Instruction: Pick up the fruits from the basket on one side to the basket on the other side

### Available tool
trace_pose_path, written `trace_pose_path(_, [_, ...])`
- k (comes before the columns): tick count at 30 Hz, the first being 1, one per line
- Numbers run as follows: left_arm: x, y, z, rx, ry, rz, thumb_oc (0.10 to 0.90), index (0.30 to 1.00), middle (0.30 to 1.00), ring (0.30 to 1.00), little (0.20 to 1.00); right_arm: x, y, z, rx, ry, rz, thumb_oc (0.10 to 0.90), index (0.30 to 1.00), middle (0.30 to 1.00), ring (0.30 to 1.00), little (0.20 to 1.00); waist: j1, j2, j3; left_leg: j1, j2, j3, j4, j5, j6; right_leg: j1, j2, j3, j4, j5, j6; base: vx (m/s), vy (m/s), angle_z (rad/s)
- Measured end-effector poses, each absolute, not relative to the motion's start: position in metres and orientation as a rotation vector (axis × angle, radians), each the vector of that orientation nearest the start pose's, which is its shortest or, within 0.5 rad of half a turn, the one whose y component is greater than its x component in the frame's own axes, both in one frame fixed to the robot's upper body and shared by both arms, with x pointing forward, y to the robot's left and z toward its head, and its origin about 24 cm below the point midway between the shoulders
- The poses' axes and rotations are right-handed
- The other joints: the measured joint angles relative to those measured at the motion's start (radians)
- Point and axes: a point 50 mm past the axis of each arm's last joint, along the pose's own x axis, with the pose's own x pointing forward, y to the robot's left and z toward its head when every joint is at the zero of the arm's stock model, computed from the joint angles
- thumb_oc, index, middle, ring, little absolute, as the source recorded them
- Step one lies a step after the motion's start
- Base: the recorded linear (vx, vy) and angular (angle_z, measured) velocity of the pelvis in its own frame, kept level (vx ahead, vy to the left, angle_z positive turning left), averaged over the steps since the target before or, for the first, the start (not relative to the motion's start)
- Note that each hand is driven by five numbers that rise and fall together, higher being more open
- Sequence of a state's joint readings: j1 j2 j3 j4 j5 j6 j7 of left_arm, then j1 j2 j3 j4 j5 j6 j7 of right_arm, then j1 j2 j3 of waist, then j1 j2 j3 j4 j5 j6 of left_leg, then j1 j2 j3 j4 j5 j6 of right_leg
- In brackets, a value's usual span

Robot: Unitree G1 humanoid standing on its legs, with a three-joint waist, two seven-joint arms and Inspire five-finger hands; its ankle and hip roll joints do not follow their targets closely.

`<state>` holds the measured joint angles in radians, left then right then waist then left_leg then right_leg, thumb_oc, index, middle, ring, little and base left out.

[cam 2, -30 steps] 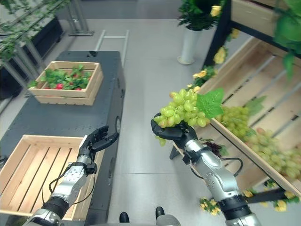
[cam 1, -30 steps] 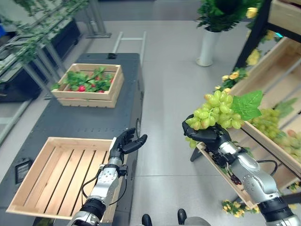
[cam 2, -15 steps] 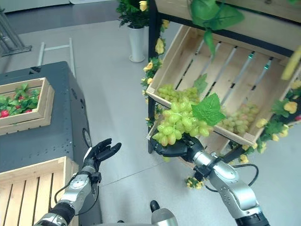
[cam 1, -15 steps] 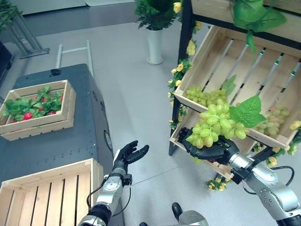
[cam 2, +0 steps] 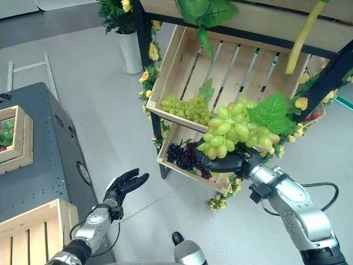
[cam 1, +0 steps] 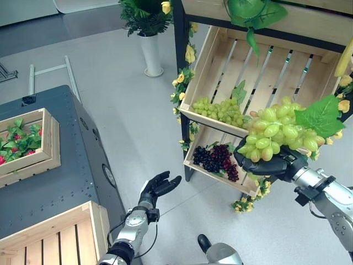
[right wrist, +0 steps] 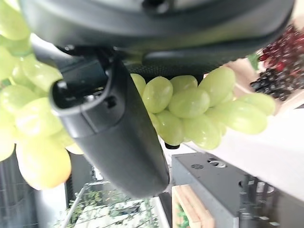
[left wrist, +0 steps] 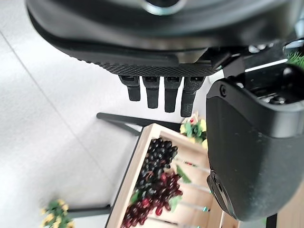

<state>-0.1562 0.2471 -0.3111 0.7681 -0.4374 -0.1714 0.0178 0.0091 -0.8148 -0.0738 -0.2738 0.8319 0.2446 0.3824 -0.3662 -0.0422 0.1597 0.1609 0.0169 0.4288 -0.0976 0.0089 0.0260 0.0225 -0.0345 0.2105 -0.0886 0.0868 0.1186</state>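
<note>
Both my left hand [cam 1: 157, 187] and right hand [cam 1: 273, 165] are matt black, and the left arm [cam 1: 131, 229] and right arm [cam 1: 333, 199] are jointed silver-grey shells with black collars at the wrists. Close up, the left fingers [left wrist: 153, 92] are square-tipped black blocks under a stippled palm edge. The thumb [left wrist: 251, 147] is a smooth dark shell with one small screw [left wrist: 222, 90].
</note>
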Motion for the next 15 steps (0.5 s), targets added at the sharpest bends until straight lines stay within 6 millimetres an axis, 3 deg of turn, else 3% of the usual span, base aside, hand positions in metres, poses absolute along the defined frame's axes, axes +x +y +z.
trace_pose_path(7, [0.235, 0.172, -0.078, -0.04, 0.516, -0.083, 0.8, 0.9, 0.9, 0.9, 0.9, 0.268, -0.241, 0.152, 0.199, 0.025, 0.474, 0.4, 0.3, 0.3, 0.3, 0.3, 0.038, -0.019, -0.012, -0.006, 0.001, -0.015, 0.0, 0.004, 0.005, 0.001, -0.004, -0.009, 0.0, 0.004, -0.006, 0.0, -0.02, 0.05])
trace_pose_path(15, [0.234, 0.172, -0.079, -0.028, 0.523, -0.115, 0.8, 0.9, 0.9, 0.9, 0.9, 0.287, -0.237, 0.141, 0.402, 0.132, 0.394, 0.4, 0.3, 0.3, 0.3, 0.3, 0.114, -0.025, -0.016, -0.016, -0.001, -0.052, 0.0, 0.01, 0.006, 0.007, -0.009, -0.058, 0.0, 0.003, -0.009, -0.01, -0.037, 0.15])
